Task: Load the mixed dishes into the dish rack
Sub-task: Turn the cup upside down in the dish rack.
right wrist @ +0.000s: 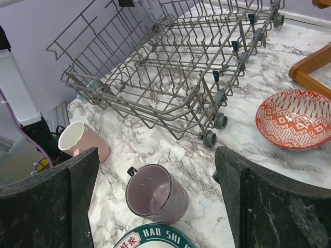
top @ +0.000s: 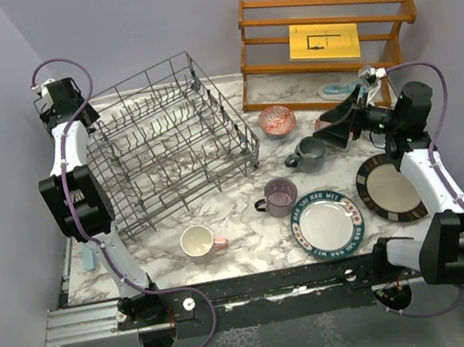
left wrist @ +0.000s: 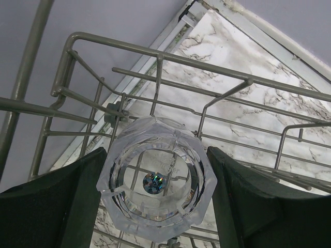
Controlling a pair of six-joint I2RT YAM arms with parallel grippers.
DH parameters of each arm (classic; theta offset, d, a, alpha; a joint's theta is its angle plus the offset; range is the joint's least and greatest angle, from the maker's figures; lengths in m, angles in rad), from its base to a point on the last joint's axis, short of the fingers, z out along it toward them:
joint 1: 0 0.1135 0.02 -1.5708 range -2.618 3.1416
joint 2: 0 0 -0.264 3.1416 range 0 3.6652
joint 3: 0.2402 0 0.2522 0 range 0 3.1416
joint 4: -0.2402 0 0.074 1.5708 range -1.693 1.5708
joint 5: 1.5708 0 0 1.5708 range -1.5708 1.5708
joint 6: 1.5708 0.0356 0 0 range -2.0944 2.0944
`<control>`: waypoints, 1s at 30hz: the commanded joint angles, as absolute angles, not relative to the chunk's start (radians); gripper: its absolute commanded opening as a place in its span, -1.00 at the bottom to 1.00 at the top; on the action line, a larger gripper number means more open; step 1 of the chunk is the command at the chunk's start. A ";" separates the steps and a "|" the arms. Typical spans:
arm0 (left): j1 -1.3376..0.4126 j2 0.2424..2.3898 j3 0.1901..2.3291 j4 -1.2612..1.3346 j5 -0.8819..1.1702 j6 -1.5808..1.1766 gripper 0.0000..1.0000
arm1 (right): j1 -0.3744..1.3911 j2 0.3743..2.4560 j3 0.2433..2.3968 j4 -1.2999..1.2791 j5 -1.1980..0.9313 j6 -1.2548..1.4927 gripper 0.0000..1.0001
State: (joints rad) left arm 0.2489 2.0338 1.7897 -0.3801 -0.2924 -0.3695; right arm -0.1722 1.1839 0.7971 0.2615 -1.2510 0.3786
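Note:
My left gripper (top: pixel 78 113) is at the far left corner of the grey wire dish rack (top: pixel 166 149). In the left wrist view it (left wrist: pixel 155 188) is shut on the clear glass (left wrist: pixel 155 155), held over the rack's corner wires (left wrist: pixel 155 54). My right gripper (top: pixel 330 121) is open and empty, above the table right of the rack. On the table lie a pink mug (top: pixel 201 243), a mauve mug (top: pixel 280 194), a grey mug (top: pixel 309 153), a red-patterned bowl (top: pixel 276 120), a blue-rimmed lettered plate (top: pixel 327 223) and a dark-rimmed beige plate (top: pixel 390 187). No white mug is in view.
An orange-brown wooden shelf (top: pixel 324 33) with a yellow card stands at the back right, a light-blue item (top: pixel 338 87) under it. The right wrist view shows the rack (right wrist: pixel 170 67), the pink mug (right wrist: pixel 83 142), the mauve mug (right wrist: pixel 155 194) and the bowl (right wrist: pixel 295 119).

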 commanded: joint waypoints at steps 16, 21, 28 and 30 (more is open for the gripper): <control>0.278 2.043 1.838 -0.378 -0.365 -0.380 0.32 | -0.186 1.186 0.793 0.258 -1.241 0.363 0.85; 0.277 2.043 1.843 -0.384 -0.362 -0.382 0.35 | -0.187 1.186 0.793 0.258 -1.240 0.365 0.86; 0.277 2.045 1.853 -0.391 -0.361 -0.383 0.43 | -0.191 1.184 0.794 0.258 -1.240 0.365 0.86; 0.278 2.046 1.851 -0.391 -0.359 -0.382 0.43 | -0.192 1.183 0.795 0.258 -1.242 0.366 0.86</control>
State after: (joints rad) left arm 0.2523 2.0350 1.8164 -0.3897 -0.3088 -0.3717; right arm -0.1852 1.1839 0.7971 0.2607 -1.2510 0.3786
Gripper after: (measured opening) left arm 0.738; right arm 0.926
